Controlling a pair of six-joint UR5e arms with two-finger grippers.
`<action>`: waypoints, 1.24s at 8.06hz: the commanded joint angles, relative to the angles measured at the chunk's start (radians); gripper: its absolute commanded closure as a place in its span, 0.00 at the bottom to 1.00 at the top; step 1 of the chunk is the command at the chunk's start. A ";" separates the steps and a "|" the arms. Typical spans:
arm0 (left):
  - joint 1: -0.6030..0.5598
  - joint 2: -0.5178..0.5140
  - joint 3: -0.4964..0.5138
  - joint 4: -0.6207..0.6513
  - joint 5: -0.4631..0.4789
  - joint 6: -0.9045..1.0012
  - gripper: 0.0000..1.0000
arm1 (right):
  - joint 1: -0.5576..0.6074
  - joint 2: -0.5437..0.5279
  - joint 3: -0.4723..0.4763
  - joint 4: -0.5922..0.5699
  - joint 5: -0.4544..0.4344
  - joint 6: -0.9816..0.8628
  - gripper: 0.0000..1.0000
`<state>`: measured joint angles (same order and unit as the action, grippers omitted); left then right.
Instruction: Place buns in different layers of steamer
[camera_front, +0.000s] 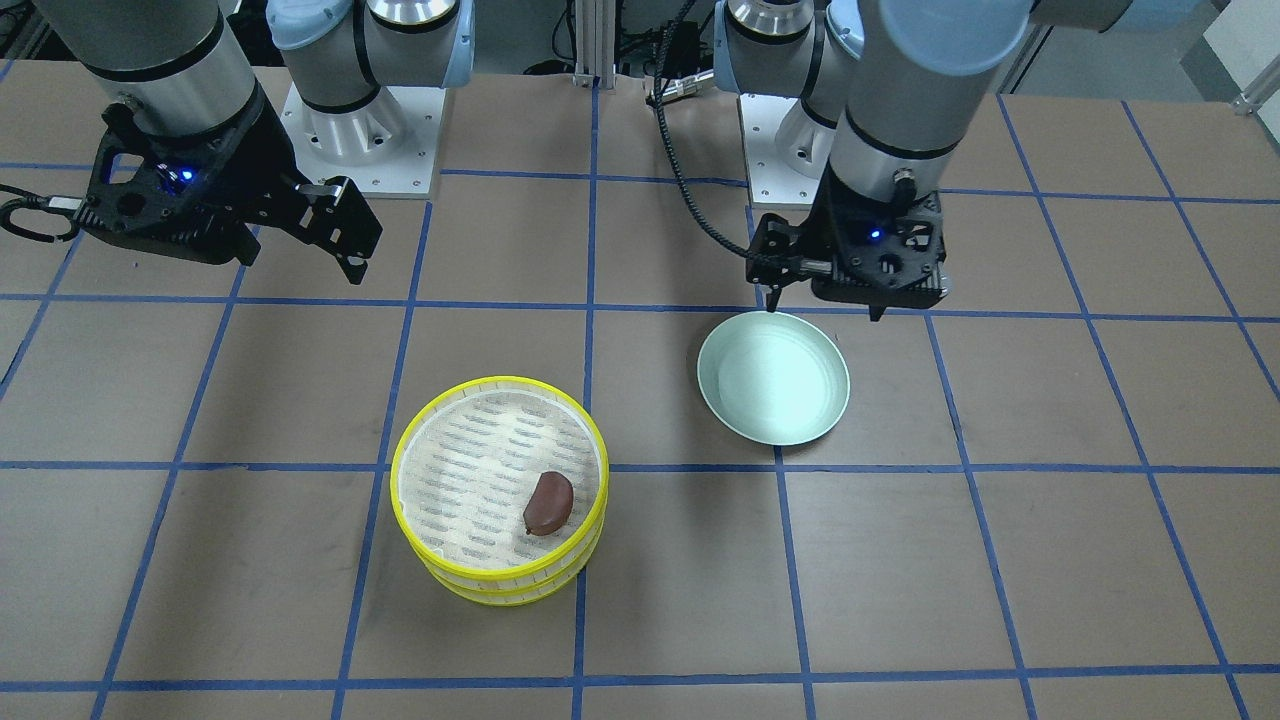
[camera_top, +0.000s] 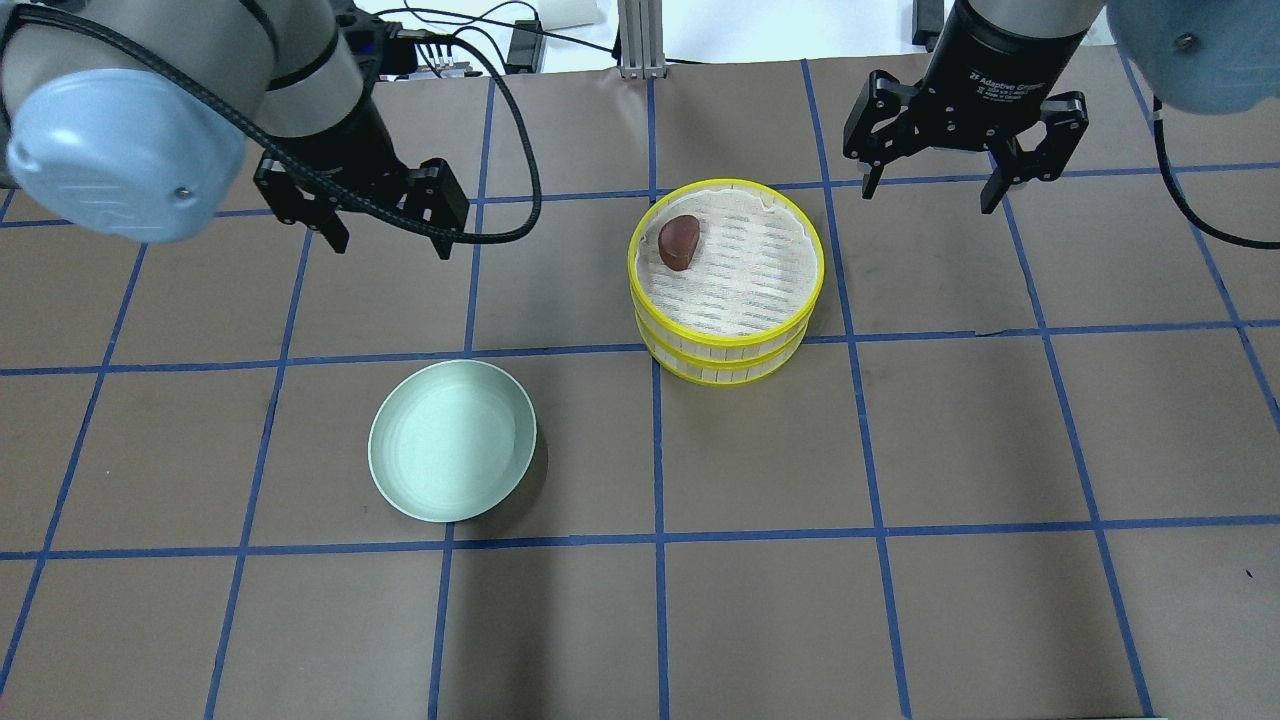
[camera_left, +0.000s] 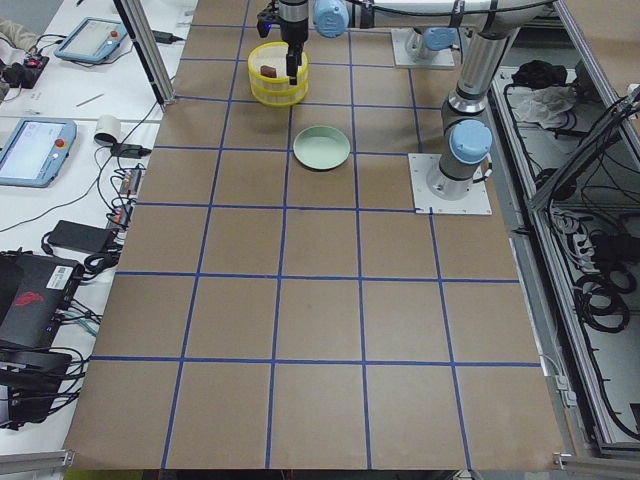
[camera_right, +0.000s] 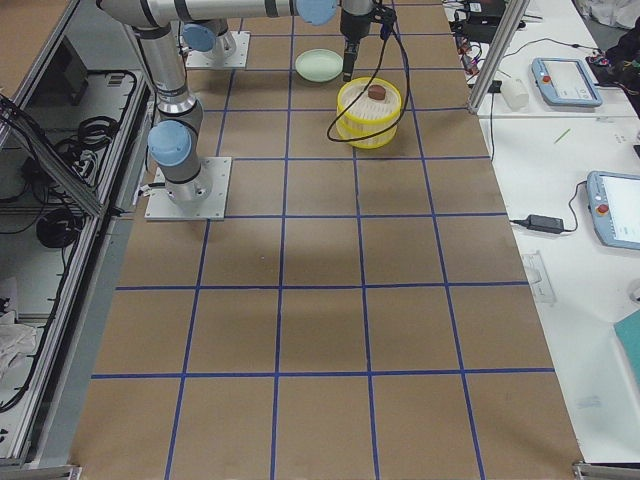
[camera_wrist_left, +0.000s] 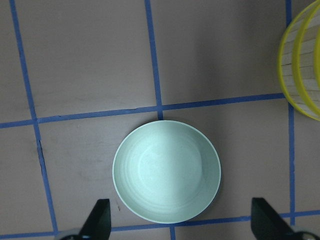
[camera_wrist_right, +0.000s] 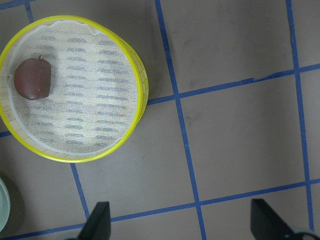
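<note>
The steamer (camera_top: 728, 330) stands as a stack of two yellow-rimmed layers right of the table's middle. The dark reddish-brown bun (camera_top: 679, 243) lies on the top layer's slatted floor near its rim; it also shows in the front view (camera_front: 549, 503) and the right wrist view (camera_wrist_right: 32, 78). The lower layer (camera_top: 725, 372) is covered, so its inside is hidden. The cream-white bun shows in no view. My left gripper (camera_top: 390, 238) is open and empty, above the table behind the plate. My right gripper (camera_top: 930, 198) is open and empty, to the right of the steamer and beyond it.
A pale green plate (camera_top: 452, 440) lies empty left of the steamer, also in the left wrist view (camera_wrist_left: 166, 171). Blue tape lines grid the brown table. The arm bases (camera_front: 365, 130) stand at the robot's side. A black cable (camera_top: 500, 120) hangs by the left arm.
</note>
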<state>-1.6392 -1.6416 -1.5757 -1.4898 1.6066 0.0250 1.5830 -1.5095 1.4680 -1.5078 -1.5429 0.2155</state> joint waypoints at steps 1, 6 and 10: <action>0.053 0.074 -0.020 -0.078 -0.004 0.015 0.00 | 0.000 0.000 0.000 0.000 0.000 -0.001 0.00; 0.052 0.071 -0.047 -0.067 -0.020 0.015 0.00 | 0.000 0.000 0.000 0.000 0.001 0.001 0.00; 0.053 0.075 -0.046 -0.067 -0.007 0.013 0.00 | 0.000 0.000 0.000 0.001 0.000 0.001 0.00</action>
<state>-1.5876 -1.5702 -1.6228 -1.5596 1.5984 0.0398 1.5831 -1.5094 1.4680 -1.5070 -1.5429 0.2157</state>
